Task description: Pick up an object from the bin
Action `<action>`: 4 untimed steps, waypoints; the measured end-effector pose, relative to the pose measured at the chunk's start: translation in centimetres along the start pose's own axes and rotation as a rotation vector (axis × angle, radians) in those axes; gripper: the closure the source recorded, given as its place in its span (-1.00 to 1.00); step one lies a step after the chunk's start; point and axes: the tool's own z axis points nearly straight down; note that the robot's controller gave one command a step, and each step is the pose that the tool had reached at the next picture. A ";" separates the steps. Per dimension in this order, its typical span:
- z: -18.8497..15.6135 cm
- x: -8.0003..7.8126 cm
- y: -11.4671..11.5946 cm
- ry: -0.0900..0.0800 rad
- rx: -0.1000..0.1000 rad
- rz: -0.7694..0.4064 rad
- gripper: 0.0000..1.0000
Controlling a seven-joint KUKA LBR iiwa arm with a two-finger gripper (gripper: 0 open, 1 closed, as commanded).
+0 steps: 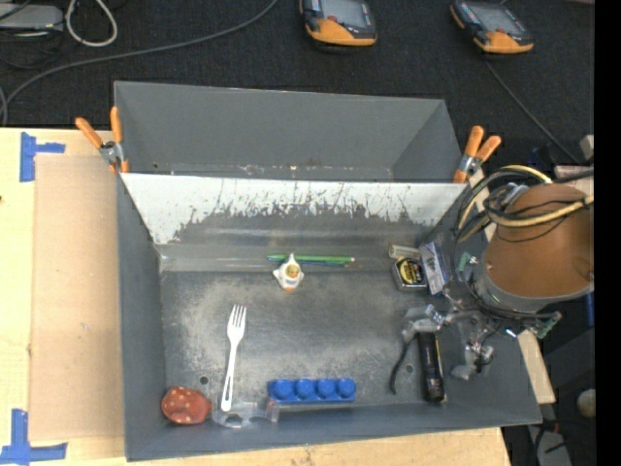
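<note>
Camera view: the gripper (456, 343), open or clenched I cannot tell, hangs just beside the pliers (431, 365), whose splayed handles may twist free.

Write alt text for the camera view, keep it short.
The robot arm's claw hangs at the right side of a grey metal bin, beside a black-handled pliers-like tool. Elsewhere on the floor lie a white plastic fork, a blue four-knobbed bar, a red round disc and a thin green stick.

Overhead light, it seems, glares off the far slope of the bin (291, 197); surroundings dim.
</note>
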 end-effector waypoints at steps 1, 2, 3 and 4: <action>2.9 0.6 -0.1 -0.008 -0.005 -0.021 -1.00; 3.6 0.5 0.6 -0.011 -0.002 -0.591 1.00; 3.6 0.5 0.6 -0.012 -0.002 -0.590 1.00; -2.0 0.7 0.8 -0.008 -0.011 -0.588 1.00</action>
